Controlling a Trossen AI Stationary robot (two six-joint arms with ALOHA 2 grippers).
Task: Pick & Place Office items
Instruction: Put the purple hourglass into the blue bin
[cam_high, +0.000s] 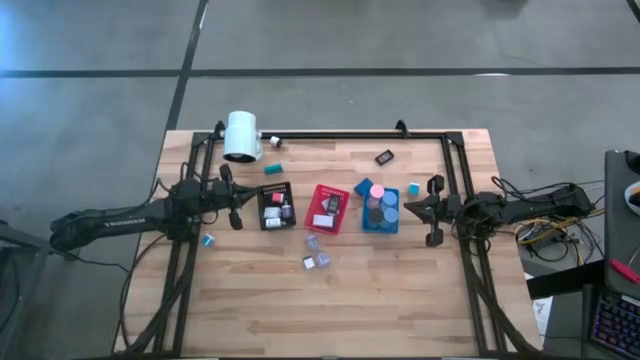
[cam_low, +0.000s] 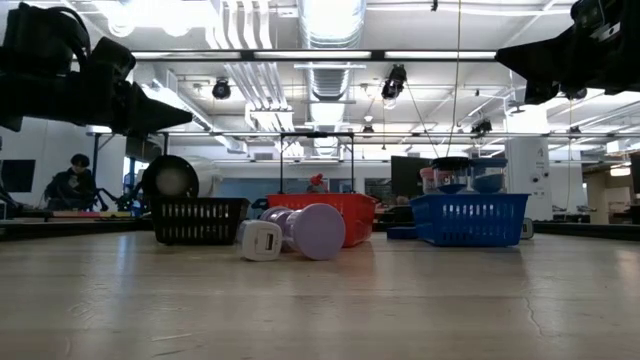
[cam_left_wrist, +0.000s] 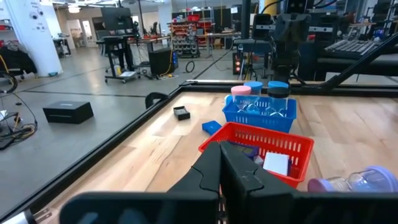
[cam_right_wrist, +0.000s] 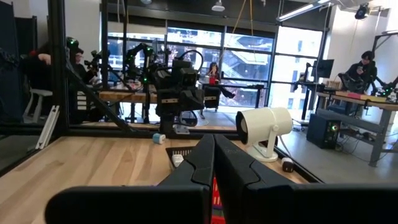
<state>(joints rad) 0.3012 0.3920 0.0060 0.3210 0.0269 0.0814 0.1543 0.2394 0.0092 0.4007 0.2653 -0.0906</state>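
Left gripper closed, empty, just left of the black tray. Right gripper closed, empty, just right of the blue tray. Office items fill the trays and lie scattered around. No readable writing.

A robotics lab or workshop in an open industrial hall: bare ceiling ducts and strip lights overhead, a polished concrete floor, big windows, benches with monitors and people seated at them, cables trailing beside the wooden table.
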